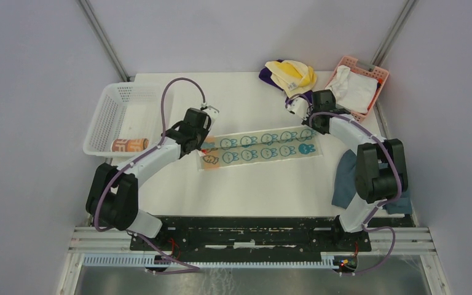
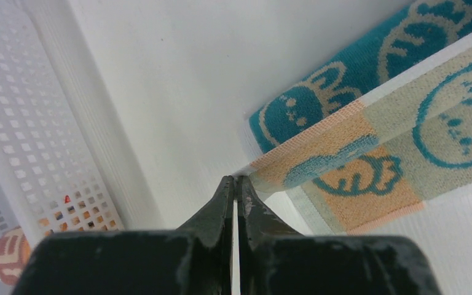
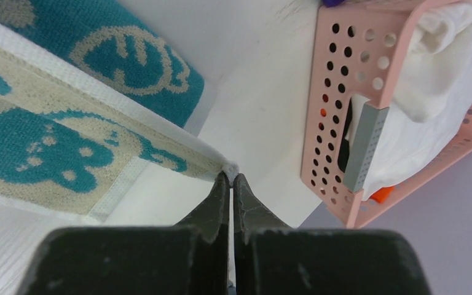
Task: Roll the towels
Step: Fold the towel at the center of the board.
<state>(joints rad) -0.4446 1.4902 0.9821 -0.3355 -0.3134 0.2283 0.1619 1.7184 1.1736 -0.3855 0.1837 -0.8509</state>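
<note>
No readable text, print on rolled orange towel (image 1: 129, 145) illegible

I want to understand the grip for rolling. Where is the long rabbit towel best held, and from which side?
At its two end corners, each from its own end. The rabbit towel lies as a long flat folded strip, so the corners give thin edges to pinch. The left gripper is shut on the orange corner, the right gripper on the white-edged one.

Top camera overhead; wrist cameras close — sharing the towel (image 1: 259, 146).
</note>
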